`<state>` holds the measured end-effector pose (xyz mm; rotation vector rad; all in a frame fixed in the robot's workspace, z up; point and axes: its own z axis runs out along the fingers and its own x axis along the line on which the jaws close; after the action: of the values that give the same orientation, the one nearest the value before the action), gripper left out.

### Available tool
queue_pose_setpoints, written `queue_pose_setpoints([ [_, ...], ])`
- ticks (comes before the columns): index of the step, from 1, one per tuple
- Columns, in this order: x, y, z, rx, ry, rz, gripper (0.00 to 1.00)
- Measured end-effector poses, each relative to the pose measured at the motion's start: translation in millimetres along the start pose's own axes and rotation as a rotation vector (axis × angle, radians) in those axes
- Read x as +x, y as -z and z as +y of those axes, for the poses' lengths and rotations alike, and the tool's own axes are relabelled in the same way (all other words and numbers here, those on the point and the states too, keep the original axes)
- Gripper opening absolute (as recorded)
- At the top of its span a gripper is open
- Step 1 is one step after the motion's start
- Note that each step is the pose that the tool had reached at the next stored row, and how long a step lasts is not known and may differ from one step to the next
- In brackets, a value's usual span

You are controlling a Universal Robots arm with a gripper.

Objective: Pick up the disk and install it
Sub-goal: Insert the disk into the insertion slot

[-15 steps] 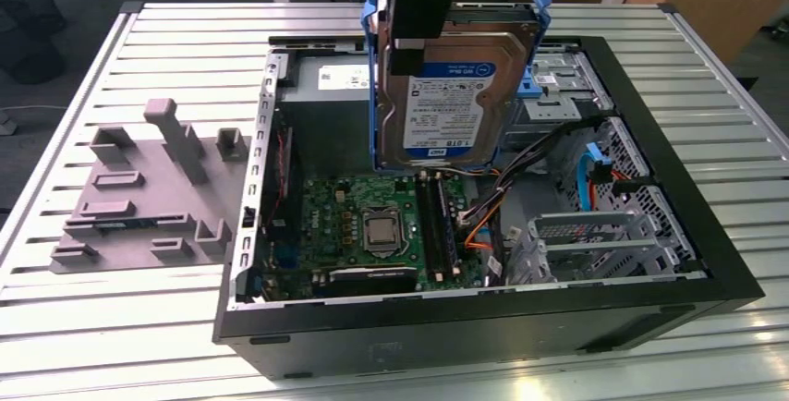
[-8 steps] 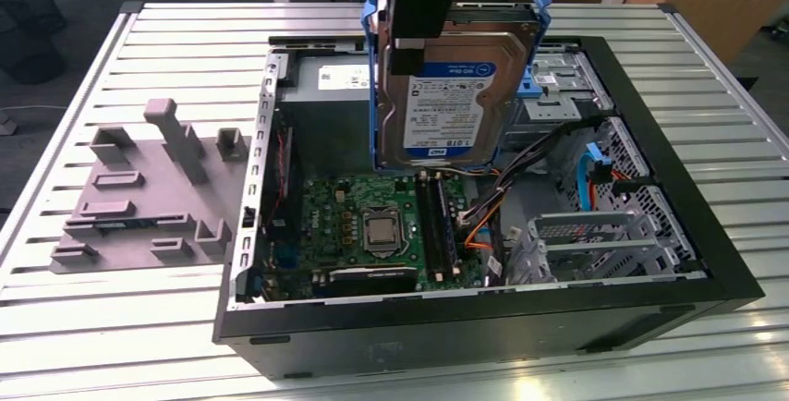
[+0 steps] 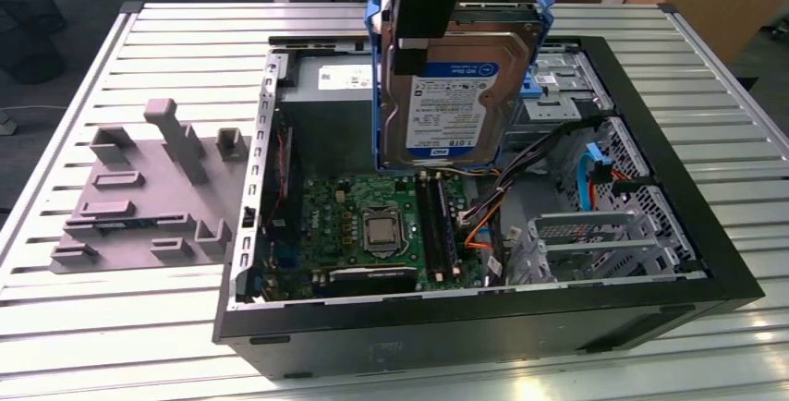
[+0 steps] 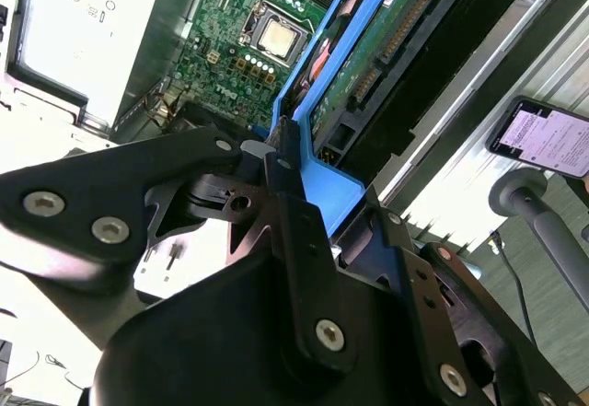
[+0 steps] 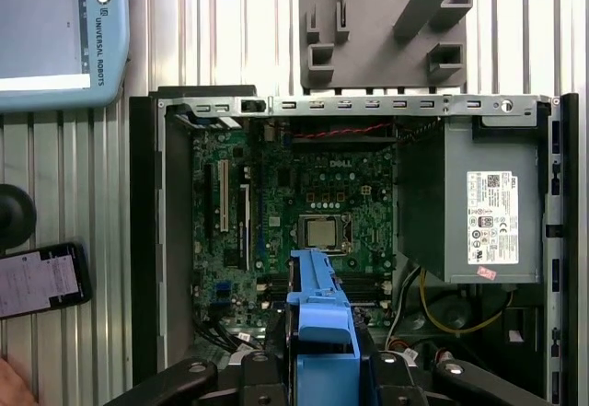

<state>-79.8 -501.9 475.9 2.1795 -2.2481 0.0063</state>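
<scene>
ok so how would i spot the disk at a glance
Find the open computer case on the slatted table. Above it the gripper holds the disk. It is the flat silver slab with a white-and-blue label in a blue frame, unlike the grey box with a white sticker inside the case.

Shiny silver on the flat metal disk (image 3: pixel 450 105), with a white and blue label and a bright blue plastic frame. Black on the hand (image 3: pixel 417 36) and on the big open computer case (image 3: pixel 493 327). Green with tiny dots and lines on the flat circuit board (image 3: pixel 370 225). Grey with a white sticker on the metal power box (image 5: pixel 469 213). Pale silver stripes along the ribbed metal bench (image 3: pixel 124 327). Plain grey on the plastic block of pegs (image 3: pixel 148 188).
</scene>
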Motion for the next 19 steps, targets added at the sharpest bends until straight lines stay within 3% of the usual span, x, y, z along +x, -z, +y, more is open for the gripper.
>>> queue_pose_setpoints([
  [19, 1.2, 0.0, -3.2, 0.0001, 0.0, 0.0, 0.36],
])
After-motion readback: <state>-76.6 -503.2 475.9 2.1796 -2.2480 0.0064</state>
